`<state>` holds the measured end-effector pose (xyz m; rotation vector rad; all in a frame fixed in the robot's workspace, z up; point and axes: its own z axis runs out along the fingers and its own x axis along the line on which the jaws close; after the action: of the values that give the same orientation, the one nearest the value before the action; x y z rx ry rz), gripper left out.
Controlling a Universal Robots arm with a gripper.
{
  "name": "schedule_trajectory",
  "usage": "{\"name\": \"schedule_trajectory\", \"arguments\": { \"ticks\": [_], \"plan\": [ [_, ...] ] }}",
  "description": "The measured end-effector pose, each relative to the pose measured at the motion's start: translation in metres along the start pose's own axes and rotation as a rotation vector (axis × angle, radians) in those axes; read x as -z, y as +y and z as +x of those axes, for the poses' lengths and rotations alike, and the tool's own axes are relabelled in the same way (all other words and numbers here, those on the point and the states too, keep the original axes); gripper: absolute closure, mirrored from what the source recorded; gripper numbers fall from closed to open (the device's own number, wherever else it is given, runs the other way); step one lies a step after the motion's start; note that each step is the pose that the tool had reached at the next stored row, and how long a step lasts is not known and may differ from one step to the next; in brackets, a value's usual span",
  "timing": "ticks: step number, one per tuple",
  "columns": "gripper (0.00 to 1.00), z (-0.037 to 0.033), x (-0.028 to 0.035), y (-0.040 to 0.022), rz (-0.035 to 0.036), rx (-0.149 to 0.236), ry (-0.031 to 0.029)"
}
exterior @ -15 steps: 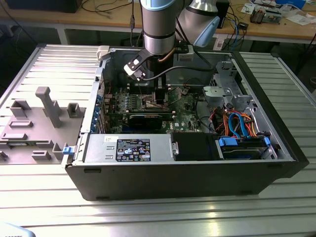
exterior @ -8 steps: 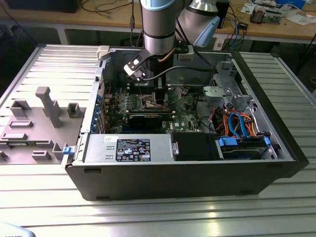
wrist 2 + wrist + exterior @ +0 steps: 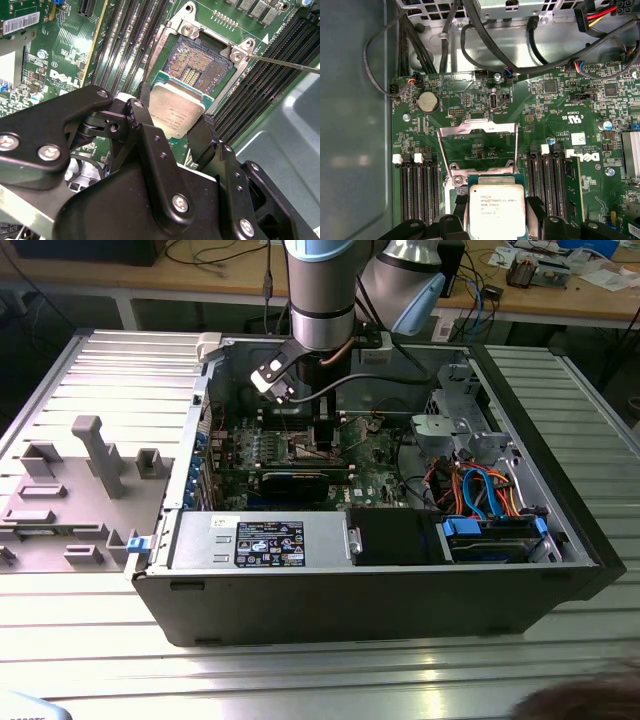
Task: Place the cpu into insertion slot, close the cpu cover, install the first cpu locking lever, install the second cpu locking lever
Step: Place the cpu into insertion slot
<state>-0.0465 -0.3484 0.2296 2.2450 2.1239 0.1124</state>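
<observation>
CPU (image 3: 177, 112), silvery face up, sits clamped by its edges in the fingers of the black gripper (image 3: 174, 119), overlapping one edge of the open insertion slot (image 3: 197, 62) (cpu cover (image 3: 477, 129) standing raised), so it likely needs squaring, levelling and lowering without force.

Open black computer case (image 3: 400, 600) sits on a ribbed metal surface (image 3: 300, 670). A grey fixture tray (image 3: 60, 510) lies just beside it at the exterior view's left. Inside are a labelled power supply (image 3: 260, 540), black expansion card (image 3: 300, 482), orange and blue cables (image 3: 480, 485), coin battery (image 3: 427, 102) and memory slots (image 3: 417, 185).
</observation>
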Motion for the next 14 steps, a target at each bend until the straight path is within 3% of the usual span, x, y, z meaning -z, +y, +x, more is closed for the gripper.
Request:
{"name": "schedule_trajectory", "arguments": {
  "ticks": [14],
  "plan": [
    [0.45, 0.0, -0.0001, -0.0001, -0.0001, -0.008, -0.0007]
  ]
}}
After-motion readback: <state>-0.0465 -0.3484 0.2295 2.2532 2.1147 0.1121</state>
